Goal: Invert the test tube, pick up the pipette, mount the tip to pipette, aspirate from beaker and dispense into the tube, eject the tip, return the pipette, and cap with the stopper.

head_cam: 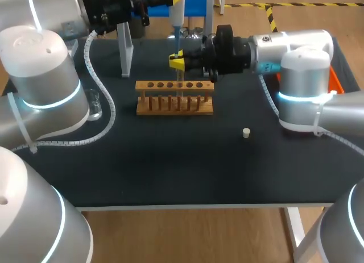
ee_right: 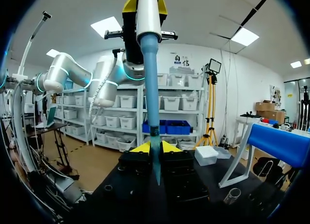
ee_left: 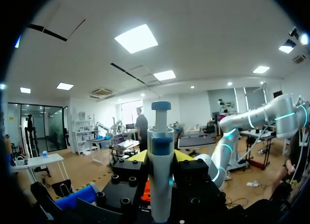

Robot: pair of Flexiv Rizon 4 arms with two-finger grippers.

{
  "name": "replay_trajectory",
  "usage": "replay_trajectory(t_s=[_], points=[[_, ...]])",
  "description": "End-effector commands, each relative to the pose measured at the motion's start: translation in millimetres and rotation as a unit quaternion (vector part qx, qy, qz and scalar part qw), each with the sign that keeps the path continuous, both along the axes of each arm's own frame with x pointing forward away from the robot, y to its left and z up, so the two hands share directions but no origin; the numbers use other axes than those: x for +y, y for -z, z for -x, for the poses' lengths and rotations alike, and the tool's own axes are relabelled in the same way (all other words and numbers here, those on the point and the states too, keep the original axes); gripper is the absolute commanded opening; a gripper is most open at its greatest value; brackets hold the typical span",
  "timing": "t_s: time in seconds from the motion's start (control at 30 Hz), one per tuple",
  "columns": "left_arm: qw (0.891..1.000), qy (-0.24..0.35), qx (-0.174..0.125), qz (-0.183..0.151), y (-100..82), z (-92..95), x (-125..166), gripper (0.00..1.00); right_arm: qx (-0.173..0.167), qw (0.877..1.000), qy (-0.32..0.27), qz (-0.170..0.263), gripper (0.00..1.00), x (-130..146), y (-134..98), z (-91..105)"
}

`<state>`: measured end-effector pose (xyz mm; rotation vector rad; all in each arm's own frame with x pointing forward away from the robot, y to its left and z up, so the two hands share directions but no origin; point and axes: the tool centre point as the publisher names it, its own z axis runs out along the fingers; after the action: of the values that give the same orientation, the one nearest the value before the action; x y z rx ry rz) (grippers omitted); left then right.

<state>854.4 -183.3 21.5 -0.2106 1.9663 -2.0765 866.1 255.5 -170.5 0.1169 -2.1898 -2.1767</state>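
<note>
The left claw (ee_left: 161, 156) is clamped on the pipette (ee_left: 161, 137) – a smooth pale barrel with a rounded blue plunger cap – and holds it upright over the back of the counter (head_cam: 170, 172). In the right wrist view the pipette narrows to a long bluish tip that points down between the yellow fingers of the right claw (ee_right: 155, 147). That claw pinches the tube (ee_right: 156, 166), a thin clear glass cylinder, held upright just above the rack (head_cam: 174, 98). The rack is a low wooden block with a row of round holes along its top and slim pegs below. A small clear glass beaker (head_cam: 94, 105) stands on the dark matte counter near the left arm. The stopper (head_cam: 246, 133) – a small cream plug – sits alone, well apart from the rack, by the right arm's base. An angled white stand (head_cam: 125, 47) rises behind the rack.
</note>
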Motion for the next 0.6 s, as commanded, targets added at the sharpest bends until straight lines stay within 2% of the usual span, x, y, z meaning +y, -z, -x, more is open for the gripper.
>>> replay_trajectory(t_s=[0.03,0.23,0.6], points=[[1.0,0.001,-0.003,0.004,6.4,0.1,0,0.0,0.008,1.0,0.001,0.012,1.0,-6,5,4.8],[1.0,0.001,-0.003,0.004,6.4,0.1,0,0.0,0.018,0.999,-0.007,0.03,1.0,-22,29,14.8],[1.0,0.001,-0.003,0.004,6.4,0.1,0,0.0,0.04,0.996,0.006,0.074,1.0,-96,82,37.3]])
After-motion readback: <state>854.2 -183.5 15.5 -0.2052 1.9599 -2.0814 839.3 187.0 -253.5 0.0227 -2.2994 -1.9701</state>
